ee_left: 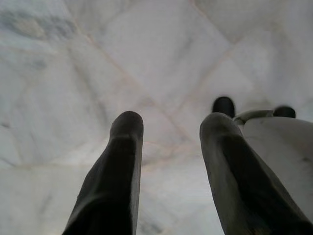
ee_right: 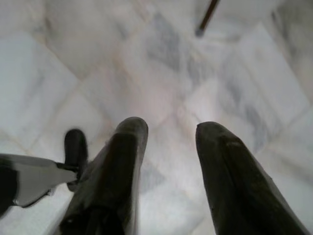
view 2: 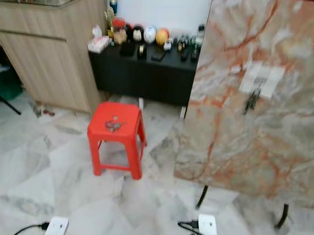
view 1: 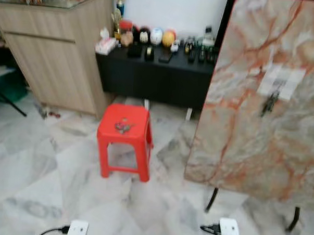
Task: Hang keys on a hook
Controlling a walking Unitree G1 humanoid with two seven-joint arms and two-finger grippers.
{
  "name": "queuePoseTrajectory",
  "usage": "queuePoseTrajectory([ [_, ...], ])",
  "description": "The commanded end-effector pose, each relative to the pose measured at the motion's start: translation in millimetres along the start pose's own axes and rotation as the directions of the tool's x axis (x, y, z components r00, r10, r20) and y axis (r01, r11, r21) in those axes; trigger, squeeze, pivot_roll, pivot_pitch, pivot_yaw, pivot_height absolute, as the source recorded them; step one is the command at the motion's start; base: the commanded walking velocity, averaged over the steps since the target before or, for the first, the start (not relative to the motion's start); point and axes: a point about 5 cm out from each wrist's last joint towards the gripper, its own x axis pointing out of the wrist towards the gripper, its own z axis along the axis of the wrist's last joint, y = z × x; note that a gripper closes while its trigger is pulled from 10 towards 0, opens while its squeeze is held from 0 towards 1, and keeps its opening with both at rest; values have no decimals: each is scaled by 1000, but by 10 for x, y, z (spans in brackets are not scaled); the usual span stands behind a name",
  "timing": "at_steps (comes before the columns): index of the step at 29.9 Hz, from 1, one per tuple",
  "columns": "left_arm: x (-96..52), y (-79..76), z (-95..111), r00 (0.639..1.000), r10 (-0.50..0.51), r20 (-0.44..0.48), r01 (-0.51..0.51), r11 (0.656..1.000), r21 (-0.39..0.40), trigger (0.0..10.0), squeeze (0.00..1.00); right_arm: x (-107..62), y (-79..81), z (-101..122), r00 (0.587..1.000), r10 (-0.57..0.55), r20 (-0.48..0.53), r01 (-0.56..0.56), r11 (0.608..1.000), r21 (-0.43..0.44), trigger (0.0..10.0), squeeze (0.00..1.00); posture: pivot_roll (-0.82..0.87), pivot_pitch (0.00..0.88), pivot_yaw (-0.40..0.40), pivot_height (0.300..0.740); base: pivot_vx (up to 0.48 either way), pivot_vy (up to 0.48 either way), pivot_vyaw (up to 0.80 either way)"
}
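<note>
Keys (view 1: 123,126) lie mid-seat on the red plastic stool (view 1: 126,139) beside the hook-bearing marble board (view 1: 262,101), both tools (ee_left: 168,147) (ee_right: 171,142) hanging released over the floor.

A small stool (view 1: 124,134) stands on the floor (view 1: 50,185), a bit left of the middle. The keys (view 1: 122,127) lie on top of the stool, near the middle of its seat. Behind the stool is a low table (view 1: 156,78) against the wall, with many small things in a row on it. Left of the low table stands a tall cabinet (view 1: 55,56). Right of the stool a big board (view 1: 262,101) stands upright on thin legs. A hook (view 1: 269,103) sits on the board near the middle of its visible part.
</note>
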Motion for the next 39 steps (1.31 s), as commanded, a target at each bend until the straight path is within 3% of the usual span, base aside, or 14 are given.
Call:
queuePoseTrajectory([
  [1, -12, 60, -54, 1000, 15, -23, -15, 1000, -2, 10000, 0, 7, 38, 33, 1000, 9, 7, -9, 1000, 4, 10000, 0, 112, 32, -34, 740, 0, 480, 0],
  [26, -17, 77, -69, 1000, 12, -24, -12, 1000, 10, 10000, 0, 5, 75, -9, 1000, 15, -3, -15, 1000, 4, 10000, 0, 112, 1, -23, 740, 0, 469, 0],
  [39, -10, 62, -19, 1000, 9, 6, -9, 1000, -23, 10000, 0, 7, 71, 9, 1000, 14, -1, -14, 1000, 0, 10000, 0, 117, 6, -28, 740, 0, 0, 0],
])
